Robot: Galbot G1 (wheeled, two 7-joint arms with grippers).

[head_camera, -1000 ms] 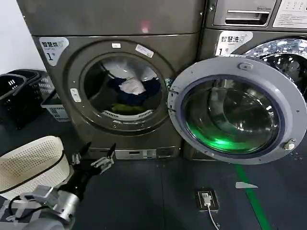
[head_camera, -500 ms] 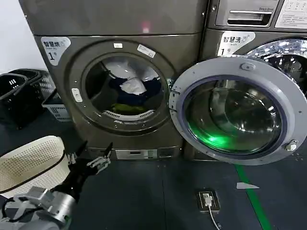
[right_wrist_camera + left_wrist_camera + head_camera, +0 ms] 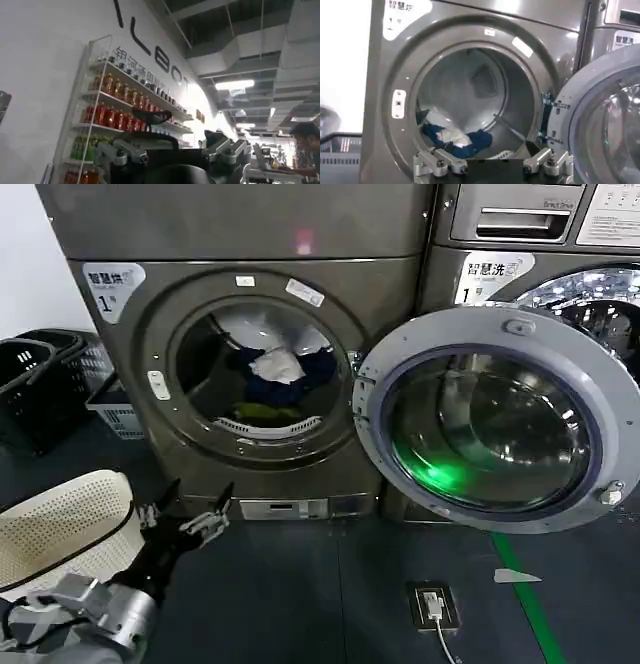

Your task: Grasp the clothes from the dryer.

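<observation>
Lying heaped at the bottom of the drum, the clothes (image 3: 275, 379) are seen inside the open round port of the dryer (image 3: 250, 294). The left claw (image 3: 185, 512) is held low before the machine, fingers spread and empty. The heap is judged up and forward of it; the right claw (image 3: 170, 152) is turned away, spread.

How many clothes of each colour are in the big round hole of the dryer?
In the dryer, clothes by colour:
White: 1
Dark navy: 1
Yellow-green: 1
Total: 3 that I can make out.
</observation>
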